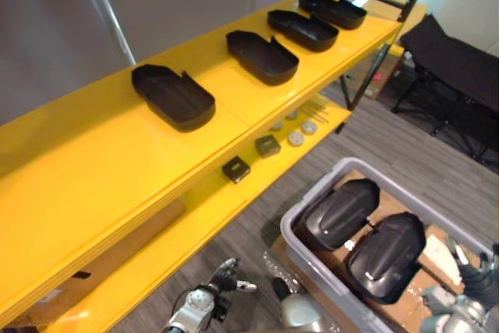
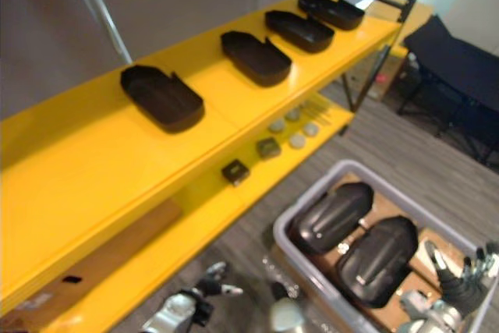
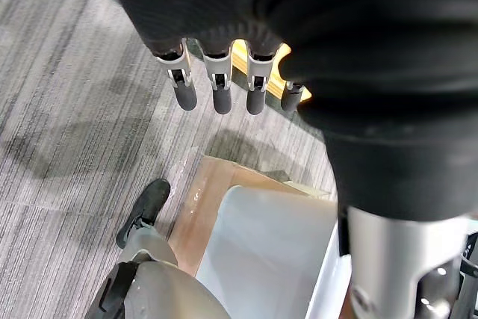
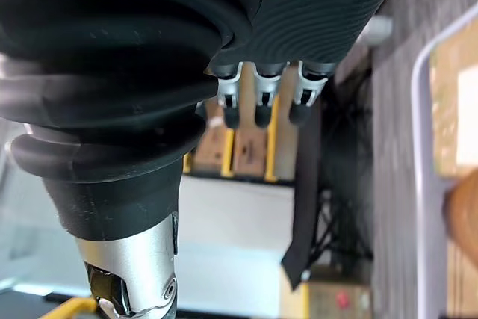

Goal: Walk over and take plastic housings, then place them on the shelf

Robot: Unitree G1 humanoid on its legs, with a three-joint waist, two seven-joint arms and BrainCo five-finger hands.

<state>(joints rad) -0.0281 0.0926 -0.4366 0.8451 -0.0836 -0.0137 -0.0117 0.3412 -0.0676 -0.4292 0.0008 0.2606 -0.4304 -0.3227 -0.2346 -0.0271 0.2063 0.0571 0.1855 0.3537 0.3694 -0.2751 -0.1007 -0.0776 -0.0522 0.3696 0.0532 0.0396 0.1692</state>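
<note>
**Left eye view**
- Left hand (image 1: 227, 281): we log it low over the floor (image 1: 405, 134), fingers loosely extended, nothing held.
- Right hand (image 1: 477, 274): fingers spread and pointing up, empty, at the near right corner of the bin (image 1: 290, 228).
- Bin: grey, lying between the two hands and closer to the right one.
- Bin housings (image 1: 341, 213): two, black, domed side up, side by side on cardboard (image 1: 394, 204). They lie just ahead and to the left of the right hand, and neither hand touches them.
- Shelf (image 1: 101, 169): yellow, ahead of the left hand and well beyond its fingertips.
- Shelf housings (image 1: 174, 97): four, black, hollow side up, in a row on the top board, well apart from both hands.

**Right eye view**
- Boxes (image 2: 235, 171): two, small and dark, on the lower board ahead of the left hand.
- Discs (image 2: 297, 140): pale and round, just past the boxes.
- Hands: we record the same poses, both empty.

**Left wrist view**
- Left fingers (image 3: 222, 98): straight, in a row, nothing between them and the thumb. Past them we see floor, and the bin's pale wall is near the wrist.

**Right wrist view**
- Right fingers (image 4: 259, 106): straight and empty. The bin's rim runs beside the hand without touching it.
</note>
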